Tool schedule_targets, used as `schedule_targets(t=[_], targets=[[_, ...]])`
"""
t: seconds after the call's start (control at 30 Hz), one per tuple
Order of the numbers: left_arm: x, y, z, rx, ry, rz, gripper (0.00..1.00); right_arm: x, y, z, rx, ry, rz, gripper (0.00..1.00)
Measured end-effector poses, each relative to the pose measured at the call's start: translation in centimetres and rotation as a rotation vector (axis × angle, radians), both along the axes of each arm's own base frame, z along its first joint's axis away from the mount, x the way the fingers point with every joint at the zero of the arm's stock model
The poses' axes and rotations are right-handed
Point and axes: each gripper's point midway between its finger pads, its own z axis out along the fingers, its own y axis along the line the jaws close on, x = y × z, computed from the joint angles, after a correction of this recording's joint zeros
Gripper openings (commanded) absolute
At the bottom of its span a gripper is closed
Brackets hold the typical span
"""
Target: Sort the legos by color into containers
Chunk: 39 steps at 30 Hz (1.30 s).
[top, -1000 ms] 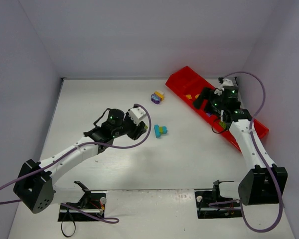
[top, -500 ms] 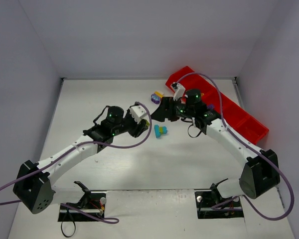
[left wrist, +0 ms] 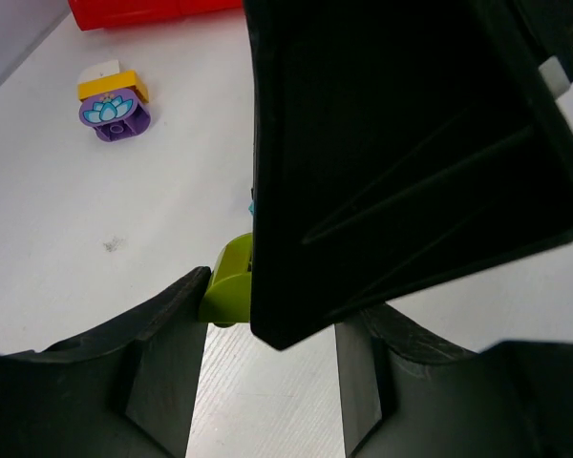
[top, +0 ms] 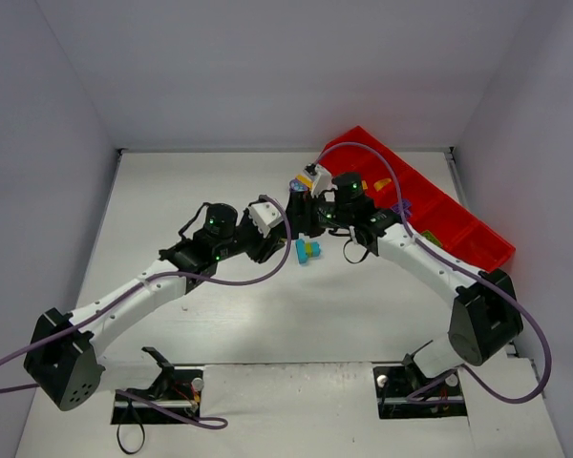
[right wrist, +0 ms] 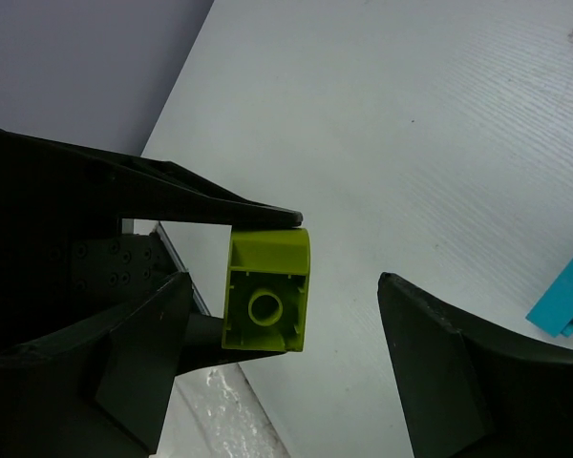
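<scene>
Handling looks easy: lime brick point(right wrist: 267, 305) seems light, rigid, slick. Left end effector point(left wrist: 270, 301) pinches it midair; right end effector point(right wrist: 286, 281), spread around it, should clamp flat free faces.

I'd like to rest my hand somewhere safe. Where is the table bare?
Bare table: the far left corner beyond the left arm, and the near middle between it and the right arm. Crowded: the centre, where the left gripper and right gripper meet beside the cyan lego, the purple-yellow legos, and the tray far right.
</scene>
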Motion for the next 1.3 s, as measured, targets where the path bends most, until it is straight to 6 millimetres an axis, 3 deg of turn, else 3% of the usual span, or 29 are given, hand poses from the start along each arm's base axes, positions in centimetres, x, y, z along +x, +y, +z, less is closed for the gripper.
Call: schedule_targets(t=[0.13,0.23,0.33,0.43,0.53,0.67,0.7,0.73,0.77,0.83,0.93,1.03,1.1,1.2,1.3], targets=[[0.0,0.0,0.0,0.002,-0.001,0.003,0.37,-0.4,0.5,-0.1,0.002,0.004,0.015,0.72],[0.1,0.1,0.0,0.003,-0.002,0.007,0.37,-0.5,0.7,-0.3,0.002,0.012,0.021,0.64],[0.2,0.1,0.0,0.006,-0.006,0.009,0.37,-0.5,0.8,-0.7,-0.003,0.022,0.024,0.47],[0.3,0.3,-0.2,0.016,-0.010,0.014,0.37,-0.7,1.1,-0.5,0.015,0.027,0.044,0.19],[0.4,0.5,-0.2,0.026,-0.016,0.021,0.37,-0.7,1.3,-0.6,0.013,0.038,0.037,0.00],[0.4,0.6,-0.4,0.031,-0.012,0.024,0.48,-0.6,1.4,-0.8,0.013,0.040,0.048,0.00],[0.4,0.6,-0.4,0.032,-0.011,0.024,0.54,-0.6,1.4,-0.8,0.011,0.037,0.048,0.00],[0.4,0.5,-0.4,0.031,-0.012,0.023,0.72,-0.5,1.4,-0.9,0.004,0.028,0.051,0.00],[0.4,0.5,-0.3,0.029,-0.017,0.023,0.76,-0.5,1.3,-1.1,-0.009,0.025,0.049,0.00],[0.4,0.4,-0.1,0.017,-0.013,0.028,0.84,-0.2,0.8,-1.8,-0.044,0.023,0.033,0.00],[0.5,0.5,-0.2,0.006,0.003,0.049,0.87,0.7,-0.4,-2.9,-0.101,0.014,-0.016,0.00],[0.6,0.6,-0.2,-0.009,0.026,0.076,0.87,2.5,-2.6,-3.7,-0.153,0.011,-0.103,0.00],[0.6,0.7,-0.3,-0.024,0.048,0.101,0.87,4.7,-5.5,-4.3,-0.196,0.008,-0.208,0.00],[0.3,1.1,-0.5,-0.042,0.084,0.134,0.87,8.0,-12.1,-5.0,-0.285,0.008,-0.428,0.00],[0.0,1.3,-0.9,-0.045,0.116,0.154,0.87,9.4,-19.9,-5.0,-0.378,0.009,-0.658,0.00]])
